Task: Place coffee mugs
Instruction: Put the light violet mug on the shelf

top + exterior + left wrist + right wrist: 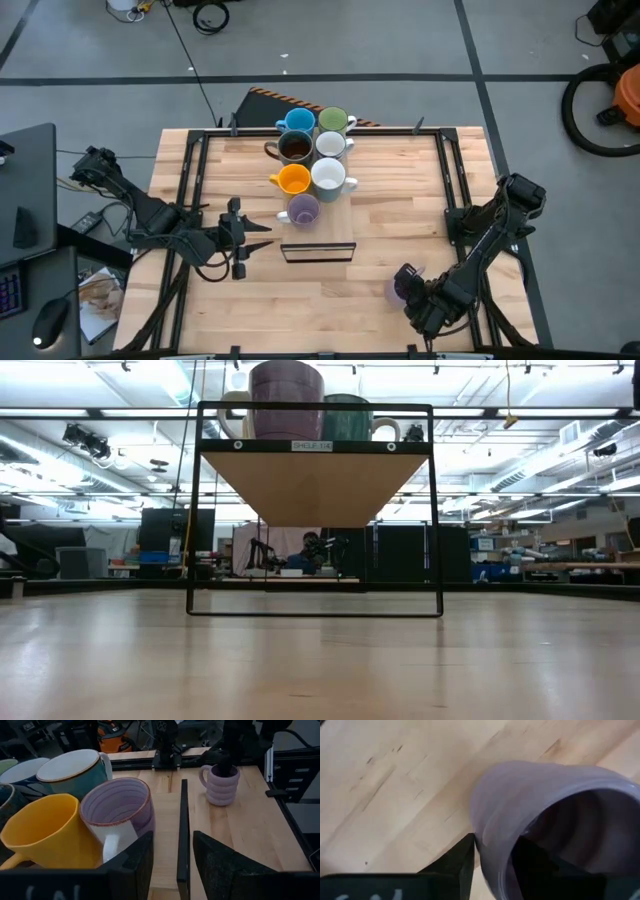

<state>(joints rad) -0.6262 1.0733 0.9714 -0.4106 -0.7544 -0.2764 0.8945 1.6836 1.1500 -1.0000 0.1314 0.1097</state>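
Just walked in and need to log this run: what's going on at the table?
The robot is placing coffee mugs on a small raised shelf. Seven mugs stand clustered there already. The right gripper is at the table's near right, one finger inside and one outside the rim of the ribbed lavender mug, which stands upright on the table. The left gripper waits open beside the shelf, near the lavender mug on the shelf.
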